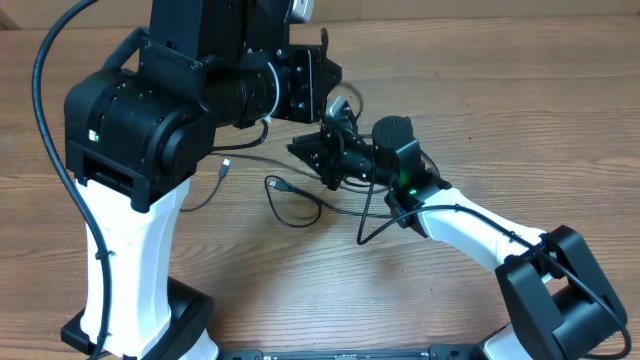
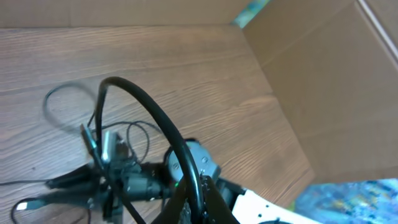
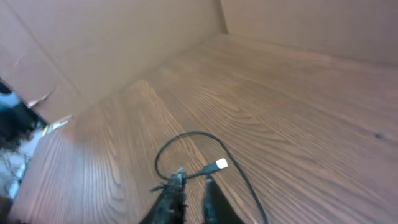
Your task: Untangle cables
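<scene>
Thin black cables (image 1: 300,215) lie in loose loops on the wooden table, with one silver-tipped plug (image 1: 228,165) to the left and another plug (image 1: 272,184) nearer the middle. My left gripper (image 1: 335,100) hangs above them. In the left wrist view it (image 2: 194,202) is shut on a black cable (image 2: 143,106) that arches up and away. My right gripper (image 1: 305,150) points left just below the left one. In the right wrist view its fingers (image 3: 194,186) stand a little apart. A cable (image 3: 186,134) with a silver plug (image 3: 221,164) runs against the left fingertip.
Brown cardboard walls (image 2: 323,93) stand around the wooden table (image 3: 292,106), and also show in the right wrist view (image 3: 93,50). The left arm's large black body (image 1: 150,120) and white base cover the left of the table. The right arm (image 1: 480,235) reaches in from the bottom right.
</scene>
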